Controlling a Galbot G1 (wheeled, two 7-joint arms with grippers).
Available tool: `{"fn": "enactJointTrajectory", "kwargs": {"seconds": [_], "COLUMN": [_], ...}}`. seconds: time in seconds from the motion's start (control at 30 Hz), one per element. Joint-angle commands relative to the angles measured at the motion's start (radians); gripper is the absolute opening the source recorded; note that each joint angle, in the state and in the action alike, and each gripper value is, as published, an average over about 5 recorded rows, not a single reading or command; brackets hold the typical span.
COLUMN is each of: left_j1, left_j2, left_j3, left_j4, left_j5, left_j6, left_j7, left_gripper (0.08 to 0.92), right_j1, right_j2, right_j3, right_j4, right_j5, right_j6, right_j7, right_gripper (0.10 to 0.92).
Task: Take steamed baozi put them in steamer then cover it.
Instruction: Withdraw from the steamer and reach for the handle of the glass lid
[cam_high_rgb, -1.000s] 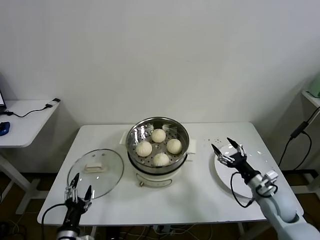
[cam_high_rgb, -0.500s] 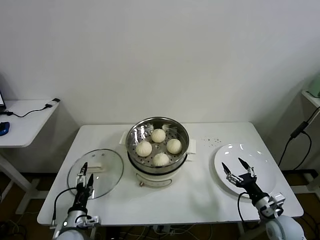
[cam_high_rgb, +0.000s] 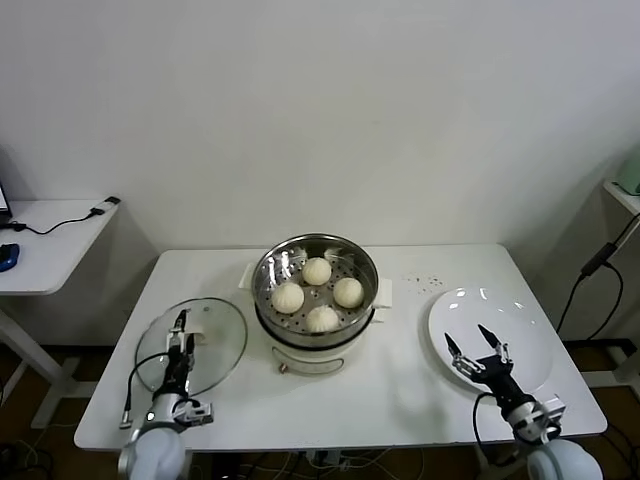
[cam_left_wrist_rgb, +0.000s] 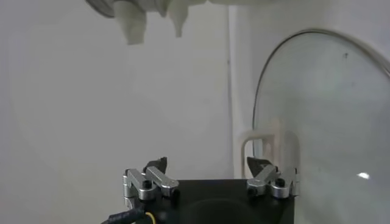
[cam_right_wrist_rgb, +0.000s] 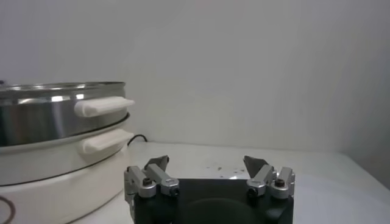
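Note:
The steamer (cam_high_rgb: 264, 283) stands mid-table on its white base, uncovered, with several cream-white baozi (cam_high_rgb: 317, 271) on its perforated tray. Its glass lid (cam_high_rgb: 218, 352) lies flat on the table to the left. My left gripper (cam_high_rgb: 181, 334) hovers open over the lid near its white handle. In the left wrist view that gripper (cam_left_wrist_rgb: 206, 164) is empty, with the lid (cam_left_wrist_rgb: 323, 115) and handle (cam_left_wrist_rgb: 269, 146) just ahead. My right gripper (cam_high_rgb: 466, 341) is open and empty above the near edge of the white plate (cam_high_rgb: 515, 330). The right wrist view shows this gripper (cam_right_wrist_rgb: 206, 163) and the steamer (cam_right_wrist_rgb: 55, 115) from the side.
The plate holds nothing. A side desk (cam_high_rgb: 45, 245) with cables stands at far left. A black cable (cam_high_rgb: 595, 265) hangs at far right. The table's front edge lies close behind both grippers.
My left gripper has moved forward from the table's front edge to over the lid. My right gripper drew back toward the plate's near edge and now holds still.

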Motion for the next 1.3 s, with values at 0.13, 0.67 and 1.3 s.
{"fn": "enactJointTrajectory", "kwargs": {"seconds": [0.13, 0.67, 1.3], "left_j1": [-0.09, -0.089, 0.026], "left_j2": [0.009, 0.037, 0.1], "left_j3": [0.025, 0.026, 0.009], "left_j4": [0.095, 0.099, -0.174], "left_j5": [0.012, -0.01, -0.099], "left_j6": [0.044, 0.022, 0.065], "left_j7": [-0.012, 0.024, 0.061], "left_gripper": [0.823, 0.602, 0.147], "right_j1": [-0.008, -0.008, 0.004], "right_j2": [0.019, 0.038, 0.032], "right_j3": [0.009, 0.006, -0.006], "right_j4": [-0.011, -0.026, -0.032], "right_j5": [-0.038, -0.089, -0.096], "right_j6": [0.008, 0.024, 0.035], "right_j7": [-0.004, -0.021, -0.025], "right_gripper": [0.823, 0.823, 0.823]}}
